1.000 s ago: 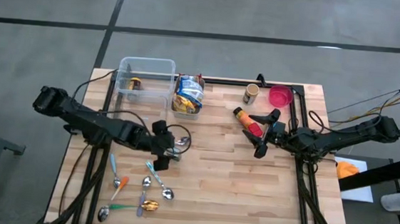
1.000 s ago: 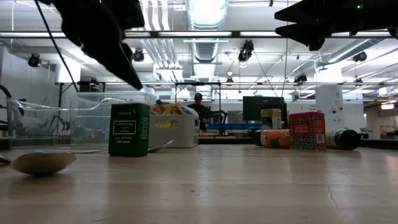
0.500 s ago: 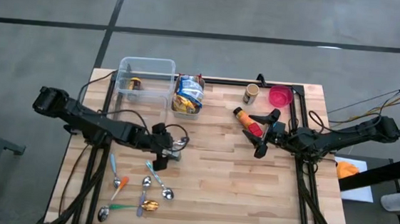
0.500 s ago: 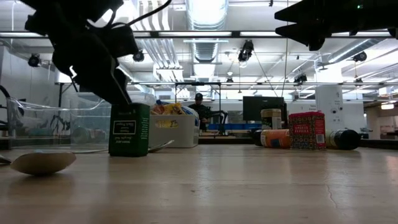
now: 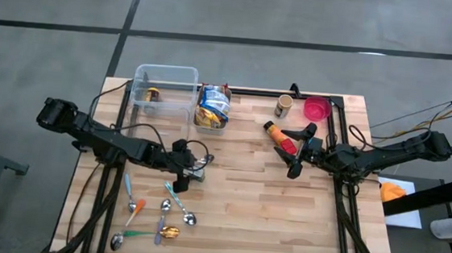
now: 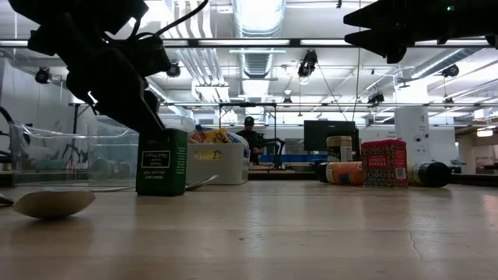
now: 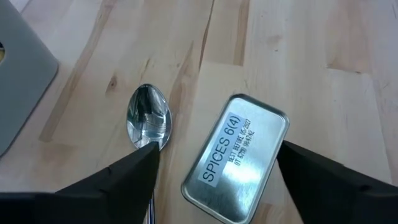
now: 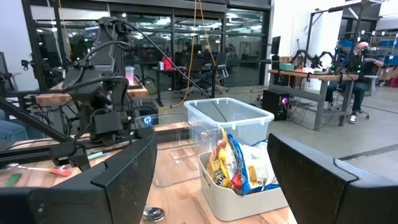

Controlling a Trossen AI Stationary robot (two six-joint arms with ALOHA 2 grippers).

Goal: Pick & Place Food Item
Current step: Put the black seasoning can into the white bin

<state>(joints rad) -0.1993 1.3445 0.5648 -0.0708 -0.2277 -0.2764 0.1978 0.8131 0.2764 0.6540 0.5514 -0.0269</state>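
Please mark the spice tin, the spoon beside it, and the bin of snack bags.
spice tin [image 7: 236, 155], left wrist view, on its labelled lid.
spoon [image 7: 148, 123], left wrist view, on its bowl.
snack bin [image 8: 249, 202], right wrist view, on its front wall.

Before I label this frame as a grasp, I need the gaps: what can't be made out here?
- Spice tin: left wrist view shows only its lid between the left tool's open fingers; contact unclear.
- High view: the arm covers that tin.
- Spoon: handle cut off by the picture's edge.
- Small item in the clear bin: too small to identify.
- Right tool: waits above the table, holding nothing visible.
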